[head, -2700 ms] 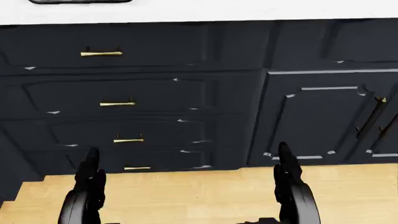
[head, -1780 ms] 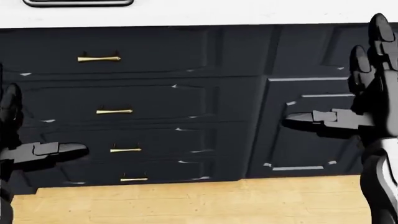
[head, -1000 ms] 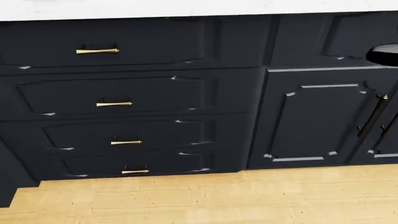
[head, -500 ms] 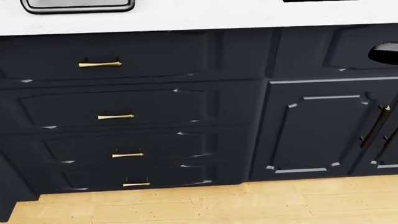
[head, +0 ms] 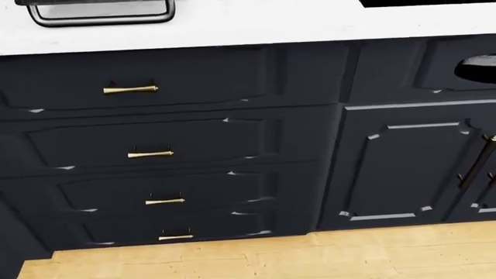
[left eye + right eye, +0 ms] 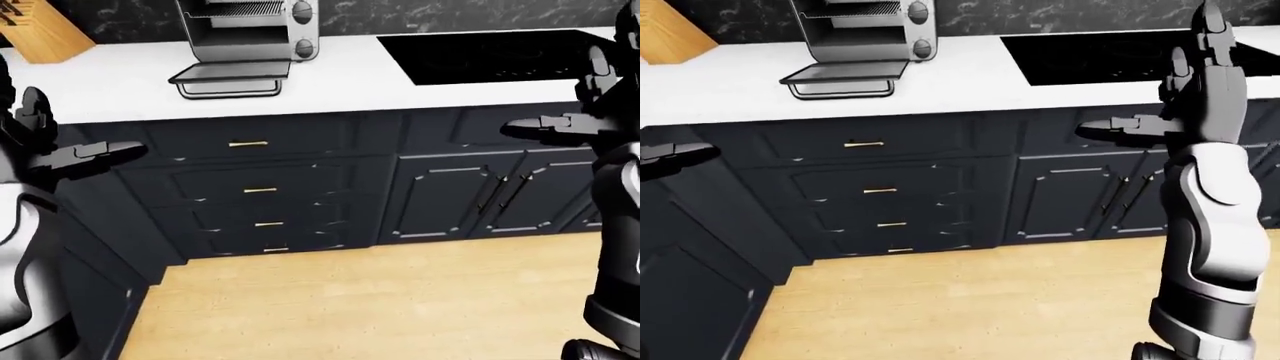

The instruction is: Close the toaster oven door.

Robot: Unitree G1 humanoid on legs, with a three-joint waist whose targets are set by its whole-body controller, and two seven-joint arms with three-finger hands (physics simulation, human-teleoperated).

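Observation:
The silver toaster oven stands on the white counter at the top of the left-eye view. Its door hangs open, lying flat toward me with its handle at the counter's edge. In the head view only the door's handle shows at the top left. My left hand is raised at the left edge, fingers spread and open, well below and left of the oven. At the right, beside the cooktop, my right hand is held up open. Neither hand touches anything.
Dark navy drawers with brass handles sit under the oven, and cabinet doors are to their right. A black cooktop lies in the counter right of the oven, a wooden knife block to its left. The floor is light wood.
The head camera has tilted up, so drawers slide lower and the oven door's handle comes into view. The left hand rose out of the head view earlier, the right one only partly.

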